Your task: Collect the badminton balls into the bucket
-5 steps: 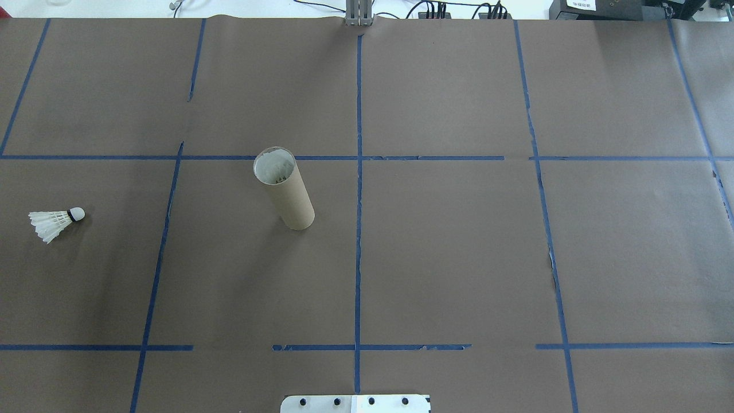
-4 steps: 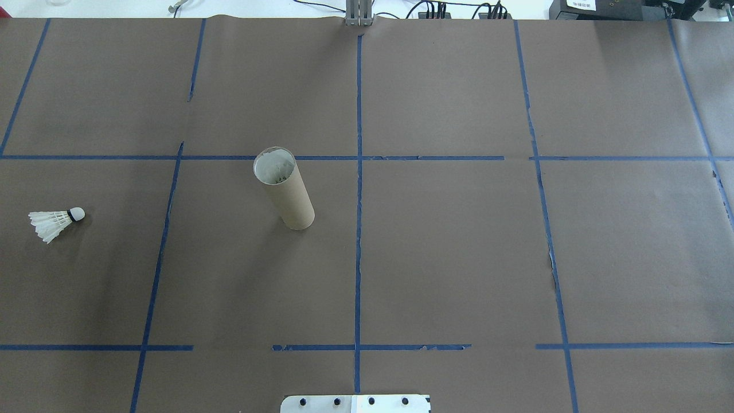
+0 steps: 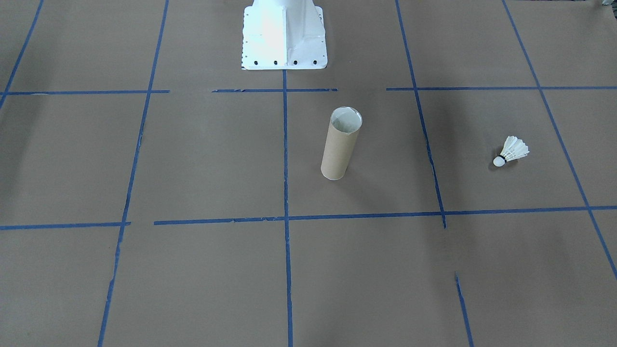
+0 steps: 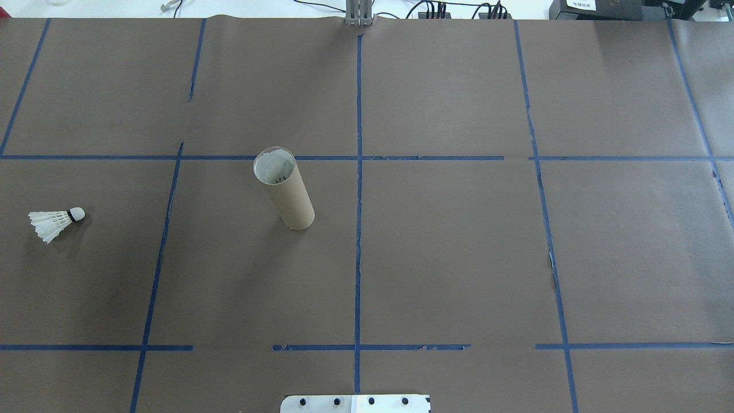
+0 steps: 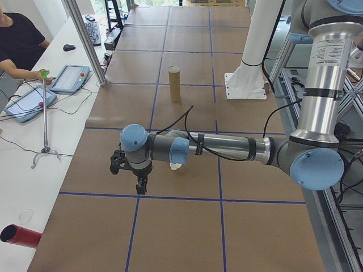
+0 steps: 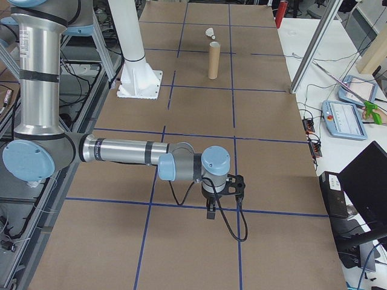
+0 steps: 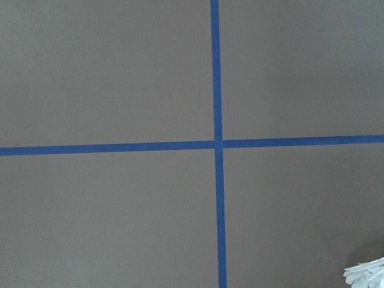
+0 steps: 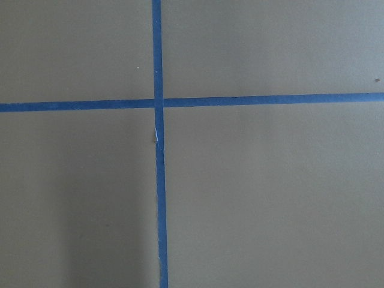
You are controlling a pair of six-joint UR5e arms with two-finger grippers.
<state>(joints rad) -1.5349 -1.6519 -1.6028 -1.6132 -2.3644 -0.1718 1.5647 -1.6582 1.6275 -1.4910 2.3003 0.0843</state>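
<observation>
Fingers of L gripper [image 5: 136, 180] show only in the left side view, small and dark under the wrist; can't tell if spread or pressed together. Same for fingers of R gripper [image 6: 219, 199], seen only in the right side view; can't tell. Neither arm appears in overhead or front-facing views.

L arm [image 5: 227, 148] stretched low and level over the desk [image 4: 459, 258], wrist hanging above the brown paper near a blue tape line [image 4: 358, 229]. R arm [image 6: 121, 151] likewise stretched out low, wrist over a tape crossing.

Shuttlecock [image 4: 54, 222] lies on its side on the desk, far on the robot's left, cork tip toward the tube, feathers toward the desk edge. In left side view it's partly hidden behind the L arm's wrist joint. A bit of white feather shows at bottom right corner of L wrist cam [image 7: 366, 275].

Tube [image 4: 284, 189] stands upright, open end up, pale inside, just left of the centre tape line, well apart from shuttlecock. Something white and feathery shows inside the mouth; can't tell more.

White robot base [image 3: 283, 33] at desk edge. Person [image 5: 20, 45] seated at side bench with tablets [image 5: 69, 78].
</observation>
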